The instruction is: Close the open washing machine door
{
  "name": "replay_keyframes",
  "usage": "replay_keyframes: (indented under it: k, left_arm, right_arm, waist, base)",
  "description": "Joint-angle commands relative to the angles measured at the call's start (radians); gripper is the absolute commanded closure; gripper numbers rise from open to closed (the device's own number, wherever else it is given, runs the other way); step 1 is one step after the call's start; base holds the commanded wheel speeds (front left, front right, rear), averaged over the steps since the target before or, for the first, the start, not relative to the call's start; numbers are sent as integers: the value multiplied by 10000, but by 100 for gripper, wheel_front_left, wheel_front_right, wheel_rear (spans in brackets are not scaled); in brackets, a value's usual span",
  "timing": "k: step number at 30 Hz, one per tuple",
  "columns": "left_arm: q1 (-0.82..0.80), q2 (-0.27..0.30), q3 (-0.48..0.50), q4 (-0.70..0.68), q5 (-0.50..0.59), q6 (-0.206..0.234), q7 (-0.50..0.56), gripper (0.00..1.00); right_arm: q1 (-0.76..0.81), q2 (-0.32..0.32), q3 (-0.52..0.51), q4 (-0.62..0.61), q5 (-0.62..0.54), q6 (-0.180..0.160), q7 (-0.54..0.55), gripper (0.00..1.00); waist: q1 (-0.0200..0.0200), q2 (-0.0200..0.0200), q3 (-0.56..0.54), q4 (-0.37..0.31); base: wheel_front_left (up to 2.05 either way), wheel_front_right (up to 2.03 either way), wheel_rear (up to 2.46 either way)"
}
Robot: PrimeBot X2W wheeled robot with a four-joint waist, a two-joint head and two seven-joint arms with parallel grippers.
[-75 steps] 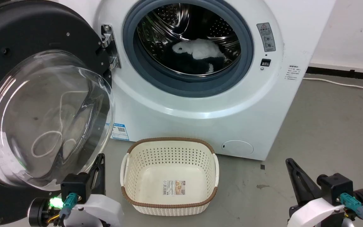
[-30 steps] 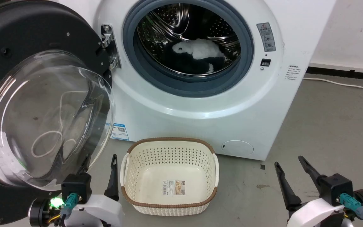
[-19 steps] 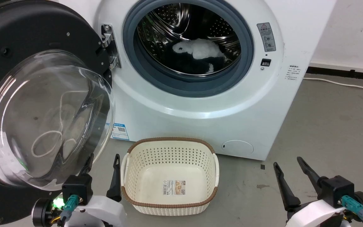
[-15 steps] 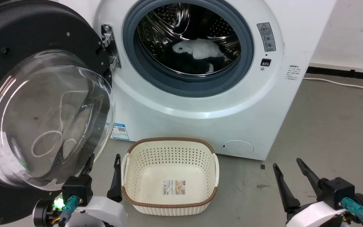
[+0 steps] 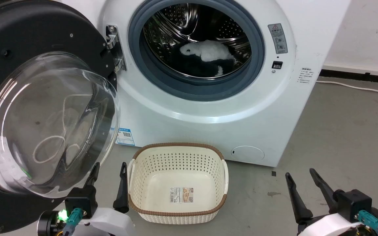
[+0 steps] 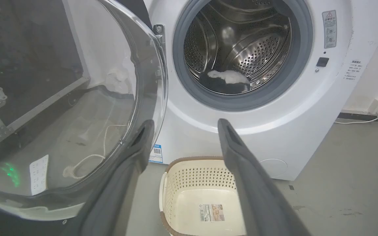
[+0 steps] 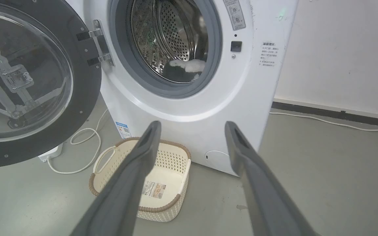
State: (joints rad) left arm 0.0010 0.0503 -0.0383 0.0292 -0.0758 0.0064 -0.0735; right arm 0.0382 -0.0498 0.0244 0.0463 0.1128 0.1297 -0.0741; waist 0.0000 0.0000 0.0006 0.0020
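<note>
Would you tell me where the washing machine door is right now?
In the head view the washing machine door hangs wide open at the left, hinged beside the drum opening.

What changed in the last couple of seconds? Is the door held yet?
Both grippers opened: the left gripper and the right gripper had their fingers together earlier and now stand spread, holding nothing. Both sit slightly lower in the head view. The washing machine door is not gripped and stands wide open as before. The basket and the laundry in the drum have not moved.
</note>
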Motion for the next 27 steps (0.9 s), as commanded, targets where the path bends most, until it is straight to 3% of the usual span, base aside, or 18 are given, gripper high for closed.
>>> replay_keyframes:
  k: [1,2,3,4,8,16,27]
  left_arm:
    - [123,0,-31,33,-106,42,-137,0]
    - [131,0,-42,42,-126,41,-158,0]
    - [139,0,-53,51,-146,38,-179,56]
    - [143,0,-65,51,-154,29,-200,100]
    - [163,-1,-114,-7,-210,-9,-283,100]
    - [-141,-1,301,-2024,-626,-57,-493,100]
    - [-660,-1,2139,-3942,-1288,506,-722,100]
  right_arm:
    - [117,-1,36,54,136,3,-134,0]
    - [127,-2,43,67,167,3,-155,0]
    - [138,-2,52,82,199,3,-176,0]
    - [148,-2,60,96,231,4,-197,0]
    - [186,-2,90,154,357,4,-280,0]
    - [265,-2,70,286,745,5,-489,0]
    - [371,-2,54,581,1107,5,-718,0]
  waist:
    - [0,0,-1,4]
    - [0,0,-3,6]
    - [0,0,-5,8]
    - [0,0,-6,10]
    - [0,0,-16,28]
    - [0,0,2,373]
    - [0,0,-30,1500]
  base:
    - [0,0,0]
    - [0,0,0]
    - [0,0,0]
    - [0,0,0]
    - [0,0,0]
    - [0,0,0]
    - [0,0,0]
